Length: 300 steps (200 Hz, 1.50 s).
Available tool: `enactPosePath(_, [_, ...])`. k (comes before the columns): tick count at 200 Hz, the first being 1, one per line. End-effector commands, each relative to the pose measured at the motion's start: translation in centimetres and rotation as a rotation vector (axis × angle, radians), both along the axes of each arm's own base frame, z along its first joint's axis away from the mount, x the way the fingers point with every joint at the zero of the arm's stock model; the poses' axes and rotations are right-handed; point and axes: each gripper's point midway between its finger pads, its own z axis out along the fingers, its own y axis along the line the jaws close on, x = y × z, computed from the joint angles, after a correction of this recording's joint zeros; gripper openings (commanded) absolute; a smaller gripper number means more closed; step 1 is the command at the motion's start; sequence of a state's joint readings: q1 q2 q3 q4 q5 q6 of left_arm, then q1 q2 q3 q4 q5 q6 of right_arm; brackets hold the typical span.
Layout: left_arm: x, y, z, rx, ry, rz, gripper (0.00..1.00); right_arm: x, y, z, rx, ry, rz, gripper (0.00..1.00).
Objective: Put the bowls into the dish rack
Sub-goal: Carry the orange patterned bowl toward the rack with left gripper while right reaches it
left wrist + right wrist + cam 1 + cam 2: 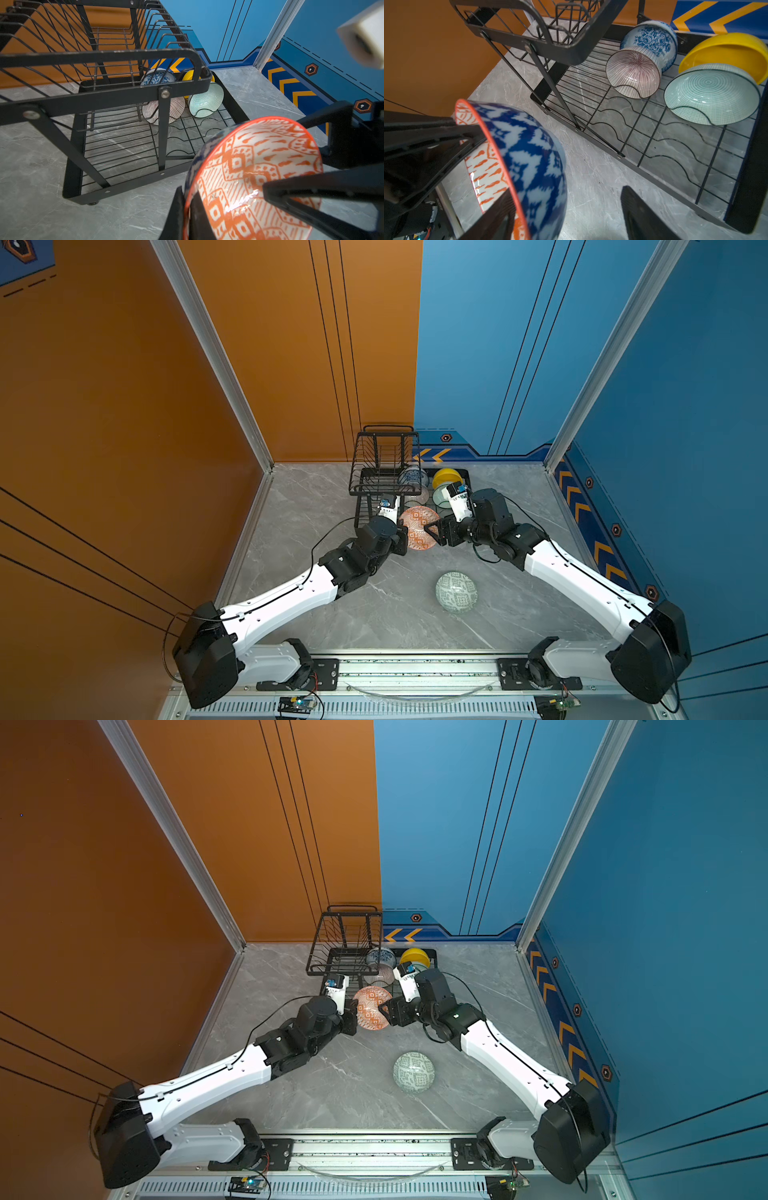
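Looks like a handover. The orange bowl (417, 526) is tipped on edge just in front of the rack (384, 490), at about six o'clock from its lower shelf, and as far as I can see it is off the table (386, 639). The left pincer (188, 209) is clamped tight on the rim, one finger inside and one outside. The right pincer (569, 207) reaches in from three o'clock with its jaws apart, straddling the opposite wall. One finger is inside the bowl and the other stands clear of the blue outer side, so there is no grip there yet. To do this well, I'd say the right side should bite deep over the rim and close fully before the left lets go, or the bowl falls onto stone. Then it wants a free wavy slot in front of the striped bowl (633, 74) and the pale green bowl (712, 93). The flowered bowl (654, 39) and the yellow bowl (726, 47) stand behind those, toward twelve. The patterned green bowl (456, 591) waits on the table at five o'clock from the orange one.
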<state>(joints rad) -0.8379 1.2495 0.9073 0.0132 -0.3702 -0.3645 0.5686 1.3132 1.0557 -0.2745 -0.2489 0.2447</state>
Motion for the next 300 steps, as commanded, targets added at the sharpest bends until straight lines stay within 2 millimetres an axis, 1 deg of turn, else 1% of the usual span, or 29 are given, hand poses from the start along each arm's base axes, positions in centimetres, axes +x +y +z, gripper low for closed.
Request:
enactPosePath(1, [0.3,0.1,1.9,-0.077,-0.054,0.012,0.00,1.4,0.1,1.3,0.032,-0.030,-0.065,0.69])
enactPosePath(28, [0.3,-0.1,1.7,-0.085,-0.052,0.007,0.00,1.6,0.5,0.6,0.040,-0.006,-0.062,0.57])
enactPosePath(89, [0.2,-0.6,1.6,-0.093,-0.049,-0.015,0.00,1.7,1.0,-0.2,0.061,0.023,-0.057,0.45])
enactPosePath(139, [-0.1,-1.1,1.5,-0.093,-0.045,-0.036,0.00,1.7,1.1,-0.3,0.063,0.023,-0.056,0.28])
enactPosePath(161, [-0.2,-1.3,1.3,-0.091,-0.041,-0.046,0.00,1.7,1.1,-0.3,0.064,0.021,-0.056,0.24])
enactPosePath(189, [-0.4,-1.6,1.3,-0.093,-0.037,-0.063,0.00,1.7,0.9,-0.8,0.055,0.026,-0.063,0.17])
enactPosePath(204, [-0.4,-1.8,1.1,-0.090,-0.032,-0.071,0.00,1.7,0.9,-1.0,0.056,0.029,-0.064,0.11])
enactPosePath(234, [-0.5,-2.1,0.8,-0.084,-0.017,-0.088,0.00,1.8,0.8,-1.0,0.057,0.028,-0.068,0.04])
enactPosePath(241, [-0.6,-2.2,0.7,-0.082,-0.015,-0.090,0.00,1.9,0.7,-0.9,0.058,0.024,-0.071,0.00])
enactPosePath(271, [-0.7,-2.3,0.7,-0.072,-0.004,-0.102,0.00,1.9,0.5,-1.1,0.053,0.022,-0.076,0.00])
enactPosePath(280, [-0.8,-2.5,0.7,-0.066,0.001,-0.114,0.00,1.9,0.4,-1.4,0.046,0.025,-0.078,0.00])
enactPosePath(294, [-1.0,-2.5,0.9,-0.057,0.008,-0.128,0.06,2.0,0.2,-1.7,0.039,0.023,-0.085,0.00])
enactPosePath(300, [-1.1,-2.5,0.9,-0.051,0.010,-0.133,0.10,2.0,0.1,-1.8,0.036,0.022,-0.087,0.00])
